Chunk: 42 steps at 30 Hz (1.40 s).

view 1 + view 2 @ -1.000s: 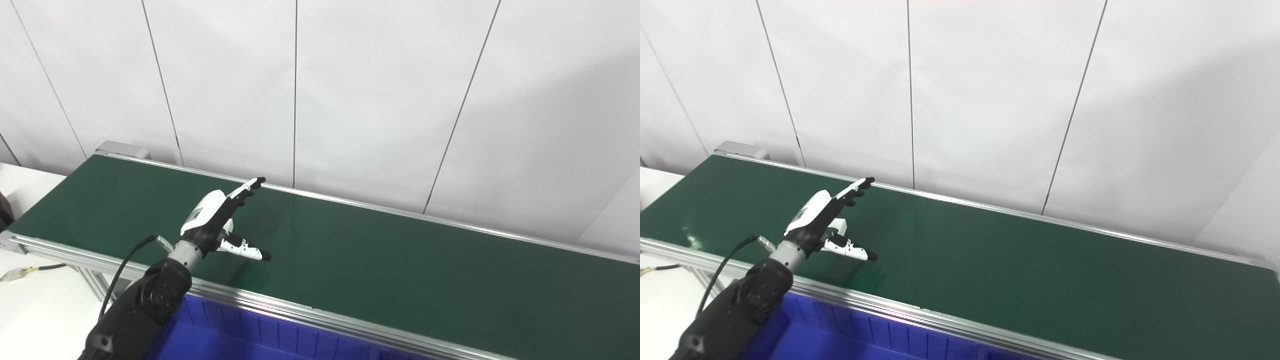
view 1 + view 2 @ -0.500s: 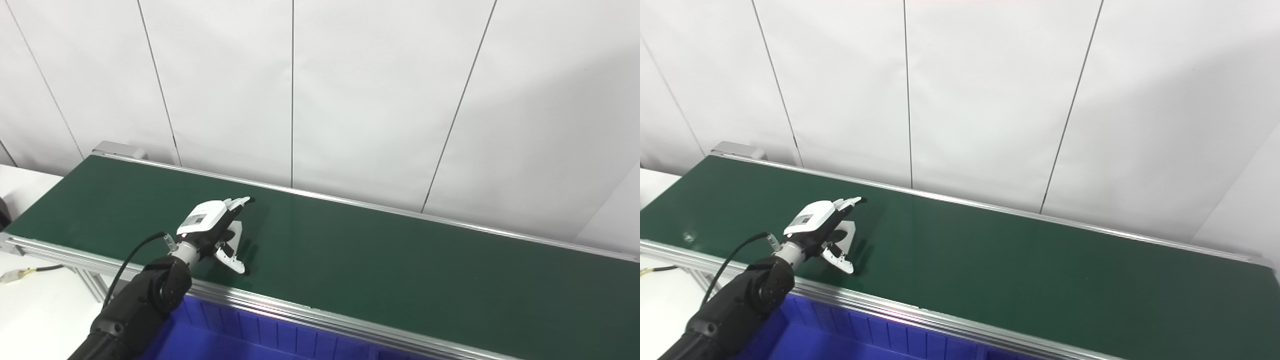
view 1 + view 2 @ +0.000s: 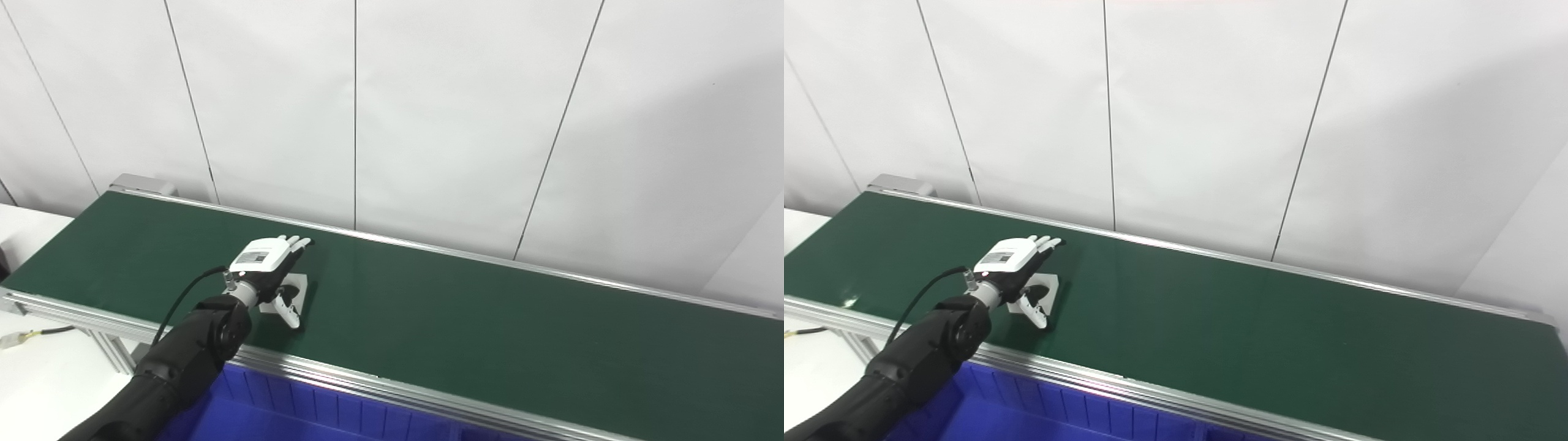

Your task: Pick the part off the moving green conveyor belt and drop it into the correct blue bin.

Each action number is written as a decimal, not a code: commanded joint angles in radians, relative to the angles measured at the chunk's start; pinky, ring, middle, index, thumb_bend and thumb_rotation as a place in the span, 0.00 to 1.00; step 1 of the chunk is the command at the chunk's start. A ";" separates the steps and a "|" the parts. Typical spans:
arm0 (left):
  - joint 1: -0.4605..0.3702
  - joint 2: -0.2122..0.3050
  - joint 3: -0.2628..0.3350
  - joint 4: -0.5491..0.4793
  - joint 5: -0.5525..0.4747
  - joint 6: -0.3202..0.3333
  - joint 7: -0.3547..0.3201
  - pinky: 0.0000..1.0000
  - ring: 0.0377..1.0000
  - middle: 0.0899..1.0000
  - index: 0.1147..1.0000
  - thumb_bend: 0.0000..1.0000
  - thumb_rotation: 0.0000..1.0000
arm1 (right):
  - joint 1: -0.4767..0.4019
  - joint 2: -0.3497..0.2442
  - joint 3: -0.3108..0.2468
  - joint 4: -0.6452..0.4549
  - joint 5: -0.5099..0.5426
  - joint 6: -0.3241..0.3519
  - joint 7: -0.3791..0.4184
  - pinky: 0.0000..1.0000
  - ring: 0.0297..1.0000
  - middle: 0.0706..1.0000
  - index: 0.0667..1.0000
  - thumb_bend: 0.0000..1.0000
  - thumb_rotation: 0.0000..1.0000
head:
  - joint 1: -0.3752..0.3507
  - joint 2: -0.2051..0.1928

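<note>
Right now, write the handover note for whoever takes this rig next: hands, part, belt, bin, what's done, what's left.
Left hand: palm down over the white part on the green conveyor belt, fingers spread, thumb beside the part's near edge. No grip visible yet; whether it touches the part cannot be told.
Right hand: not in view.
Part: flat on the belt, near the left end, partly hidden under the hand.
Blue bin: below the belt's near rail; only part of it shows, no part visible inside.
Done: hand positioned over the part.
Left: close on it, lift, drop it in the bin.
</note>
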 commanded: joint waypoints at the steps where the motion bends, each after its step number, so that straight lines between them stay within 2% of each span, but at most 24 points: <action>1: -0.051 0.025 -0.002 0.033 0.013 -0.001 0.041 0.99 0.99 0.97 0.93 0.83 0.00 | 0.004 -0.005 -0.004 -0.034 -0.009 -0.052 -0.013 0.87 0.85 0.85 0.89 0.95 0.57 | 0.001 0.002; 2: -0.056 0.019 0.004 0.042 -0.007 0.004 0.021 0.97 0.97 0.95 0.92 0.79 0.00 | 0.004 -0.006 -0.004 -0.034 -0.008 -0.052 -0.012 0.87 0.85 0.85 0.90 0.95 0.57 | 0.002 0.001; 4: -0.064 0.011 0.017 0.038 -0.063 0.032 -0.070 0.67 0.77 0.85 0.88 0.68 0.00 | 0.005 -0.006 -0.006 -0.034 -0.006 -0.052 -0.009 0.88 0.85 0.85 0.90 0.96 0.57 | 0.003 0.003; 5: -0.067 0.008 0.021 0.032 -0.085 0.049 -0.113 0.43 0.50 0.60 0.83 0.60 0.00 | 0.005 -0.006 -0.007 -0.034 -0.004 -0.052 -0.007 0.88 0.86 0.85 0.90 0.95 0.57 | 0.002 0.004; 6: -0.071 0.007 0.016 0.035 -0.095 0.051 -0.139 0.32 0.37 0.50 0.77 0.57 0.00 | 0.005 -0.007 -0.008 -0.035 -0.003 -0.052 -0.005 0.88 0.86 0.85 0.90 0.95 0.57 | 0.003 0.005; 7: -0.075 0.007 0.011 0.039 -0.104 0.048 -0.158 0.31 0.36 0.47 0.73 0.56 0.00 | 0.004 -0.008 -0.009 -0.036 -0.001 -0.052 -0.002 0.88 0.86 0.86 0.90 0.95 0.57 | 0.003 0.005; 10: -0.073 0.000 0.007 0.052 -0.111 0.041 -0.146 0.39 0.46 0.44 0.46 0.52 0.00 | 0.002 -0.012 -0.007 -0.036 -0.008 -0.052 -0.008 0.86 0.86 0.86 0.90 0.94 0.58 | 0.004 0.005; 13: -0.070 -0.003 0.000 0.065 -0.113 0.021 -0.123 0.38 0.45 0.43 0.43 0.52 0.00 | 0.000 -0.014 -0.007 -0.035 -0.008 -0.052 -0.009 0.86 0.86 0.86 0.90 0.94 0.58 | 0.005 0.004; 14: -0.069 -0.001 0.000 0.062 -0.119 0.018 -0.127 0.35 0.43 0.42 0.42 0.52 0.00 | 0.000 -0.015 -0.006 -0.035 -0.010 -0.052 -0.011 0.86 0.86 0.86 0.90 0.94 0.59 | 0.005 0.004; 17: -0.069 0.002 0.005 0.056 -0.142 0.024 -0.138 0.38 0.46 0.46 0.42 0.52 0.00 | 0.000 -0.014 -0.007 -0.036 -0.012 -0.052 -0.014 0.86 0.87 0.86 0.90 0.94 0.59 | 0.005 0.004; 20: -0.066 0.006 0.010 0.039 -0.159 0.031 -0.148 0.36 0.44 0.45 0.42 0.52 0.00 | 0.000 -0.012 -0.009 -0.041 -0.008 -0.052 -0.011 0.86 0.86 0.85 0.90 0.94 0.59 | 0.006 0.004; 22: -0.055 0.010 0.017 0.018 -0.166 0.021 -0.131 0.36 0.44 0.46 0.42 0.52 0.00 | 0.000 -0.010 -0.011 -0.041 -0.004 -0.052 -0.007 0.87 0.87 0.86 0.90 0.94 0.60 | 0.003 0.005; 24: -0.041 0.014 0.024 -0.002 -0.161 -0.010 -0.086 0.36 0.43 0.45 0.42 0.52 0.00 | 0.000 -0.010 -0.009 -0.041 -0.006 -0.052 -0.008 0.87 0.87 0.86 0.90 0.94 0.60 | 0.002 0.006; 25: -0.020 0.011 0.046 -0.040 -0.177 -0.028 -0.059 0.35 0.42 0.44 0.42 0.52 0.00 | 0.001 -0.011 -0.008 -0.041 -0.007 -0.052 -0.010 0.87 0.87 0.86 0.90 0.94 0.60 | 0.000 0.008; 26: -0.004 0.007 0.065 -0.068 -0.188 -0.040 -0.041 0.40 0.45 0.46 0.41 0.52 0.00 | 0.001 -0.011 -0.007 -0.041 -0.008 -0.052 -0.011 0.87 0.87 0.86 0.90 0.94 0.60 | 0.000 0.008; 28: 0.046 -0.008 0.111 -0.177 -0.209 -0.036 -0.012 0.42 0.43 0.47 0.42 0.51 0.00 | 0.004 -0.010 -0.006 -0.042 -0.008 -0.052 -0.011 0.87 0.87 0.86 0.90 0.94 0.59 | -0.006 0.012; 30: 0.096 -0.026 0.149 -0.274 -0.235 -0.064 0.020 0.40 0.39 0.44 0.45 0.50 0.00 | 0.007 -0.004 -0.007 -0.045 -0.010 -0.052 -0.018 0.86 0.86 0.85 0.90 0.94 0.59 | -0.019 0.017; 34: 0.192 -0.080 0.229 -0.409 -0.364 -0.208 0.055 0.37 0.38 0.43 0.46 0.50 0.00 | 0.012 0.001 0.001 -0.053 -0.019 -0.052 -0.035 0.86 0.84 0.85 0.89 0.92 0.58 | -0.069 0.028; 37: 0.257 -0.103 0.254 -0.484 -0.477 -0.317 0.015 0.36 0.39 0.43 0.45 0.50 0.00 | 0.014 0.002 0.007 -0.065 -0.015 -0.052 -0.029 0.87 0.84 0.85 0.89 0.91 0.56 | -0.100 0.038; 38: 0.275 -0.110 0.258 -0.504 -0.519 -0.347 -0.005 0.40 0.42 0.44 0.43 0.50 0.00 | 0.013 0.001 0.010 -0.068 -0.018 -0.052 -0.031 0.86 0.84 0.85 0.89 0.92 0.55 | -0.110 0.041; 42: 0.351 -0.151 0.270 -0.572 -0.676 -0.417 -0.065 0.43 0.44 0.45 0.41 0.50 0.00 | 0.016 0.001 0.020 -0.085 -0.025 -0.052 -0.036 0.86 0.84 0.85 0.88 0.93 0.54 | -0.153 0.056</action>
